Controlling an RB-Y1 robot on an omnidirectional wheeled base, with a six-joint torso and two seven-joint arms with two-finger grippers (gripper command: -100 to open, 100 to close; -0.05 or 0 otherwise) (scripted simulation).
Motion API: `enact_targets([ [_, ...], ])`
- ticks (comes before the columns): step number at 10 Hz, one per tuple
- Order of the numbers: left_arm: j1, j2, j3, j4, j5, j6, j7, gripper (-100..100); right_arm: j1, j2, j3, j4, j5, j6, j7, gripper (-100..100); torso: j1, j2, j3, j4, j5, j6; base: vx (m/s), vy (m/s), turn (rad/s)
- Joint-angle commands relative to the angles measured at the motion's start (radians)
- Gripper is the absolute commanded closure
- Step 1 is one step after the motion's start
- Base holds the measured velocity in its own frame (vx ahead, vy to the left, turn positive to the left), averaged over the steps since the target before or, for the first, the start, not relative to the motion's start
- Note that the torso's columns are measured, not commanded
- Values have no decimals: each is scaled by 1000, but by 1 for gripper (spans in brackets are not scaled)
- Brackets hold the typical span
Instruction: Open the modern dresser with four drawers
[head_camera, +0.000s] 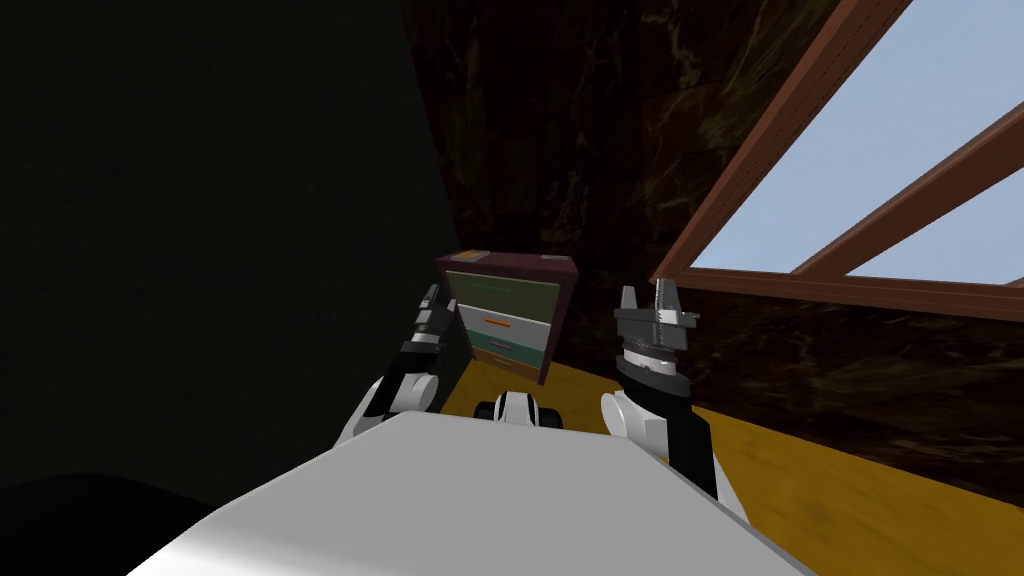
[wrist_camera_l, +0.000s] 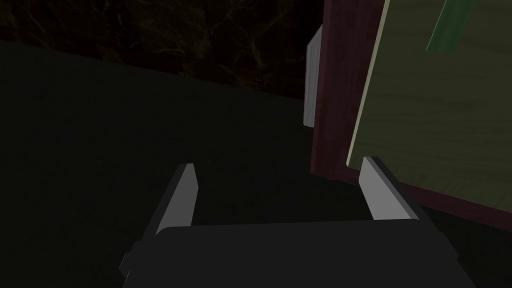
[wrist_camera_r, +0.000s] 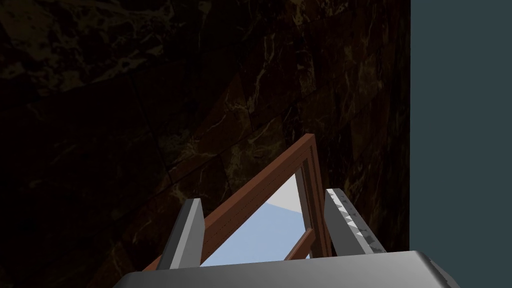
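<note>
Left gripper (wrist_camera_l: 278, 165) sat released at the dresser (wrist_camera_l: 332, 100) frame edge. It should shift onto the green handle (wrist_camera_l: 445, 27) before clamping. Right gripper (wrist_camera_r: 263, 197) was released too, idle.

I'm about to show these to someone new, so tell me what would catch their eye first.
The big window with its brown frame and pale blue panes glows at the right against dark marbled walls. Straight ahead, a dresser stands on the yellow floor, its four drawer fronts each a different colour. The left gripper hangs open at the dresser's left edge, and the right gripper is raised, open, on its other side.
</note>
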Motion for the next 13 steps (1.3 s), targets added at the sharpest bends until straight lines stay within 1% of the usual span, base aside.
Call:
enact_targets([
  [1,-6,14,-16,15,-4,44,2,-100,0,0,0,0,0,0,0,0,-1,0,0,0,0,0,60,32,-94],
  [2,-10,27,-21,21,-5,68,5,-100,0,0,0,0,0,0,0,0,-1,0,0,0,0,0,68,33,-101],
  [3,-12,34,-24,24,-6,80,6,-100,0,0,0,0,0,0,0,0,-1,0,0,0,0,0,65,37,-82],
  [5,-21,54,-36,36,-8,129,11,-100,0,0,0,0,0,0,0,0,-1,0,0,0,0,0,65,40,-129],
  [8,-30,78,-50,51,-10,185,17,-100,0,0,0,0,0,0,0,0,-1,0,0,0,0,0,67,42,-102],
  [9,-35,91,-58,60,-11,216,20,-100,0,0,0,0,0,0,0,0,-1,0,0,0,0,0,71,47,-131],
  [11,-41,104,-65,68,-12,246,24,-100,0,0,0,0,0,0,0,0,-1,0,0,0,0,0,62,41,-89],
  [13,-49,124,-77,82,-14,294,29,-100,0,0,0,0,0,0,0,0,-1,0,0,0,0,0,63,44,-126],
])
